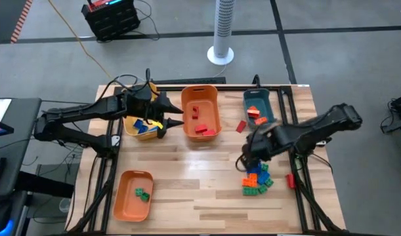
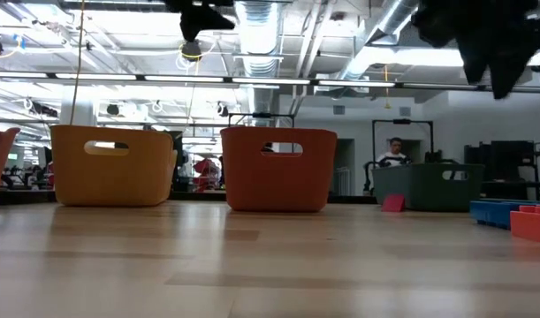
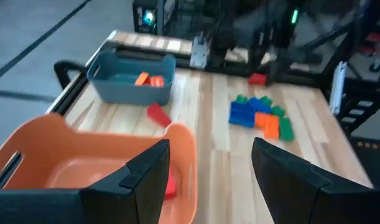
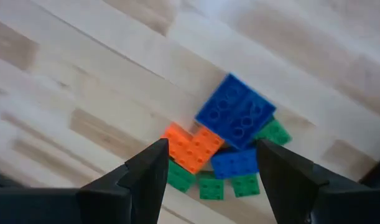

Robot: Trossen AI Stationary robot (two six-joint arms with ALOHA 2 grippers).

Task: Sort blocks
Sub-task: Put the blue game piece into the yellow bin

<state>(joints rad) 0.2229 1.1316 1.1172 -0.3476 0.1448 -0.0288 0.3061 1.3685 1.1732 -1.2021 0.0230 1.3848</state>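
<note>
Bins: two orange [image 1: 200,113], one yellow [image 1: 143,128], one teal [image 1: 259,107], blocks [image 1: 256,180] piled.

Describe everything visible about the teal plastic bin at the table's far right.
The teal plastic bin is a small rectangular tub with rounded corners, a raised rim and handle cut-outs in its end walls. It stands upright and open-topped on the wooden table near the far right corner, right of the orange bin. Orange studded bricks lie inside. A loose red brick lies just beside it.
</note>
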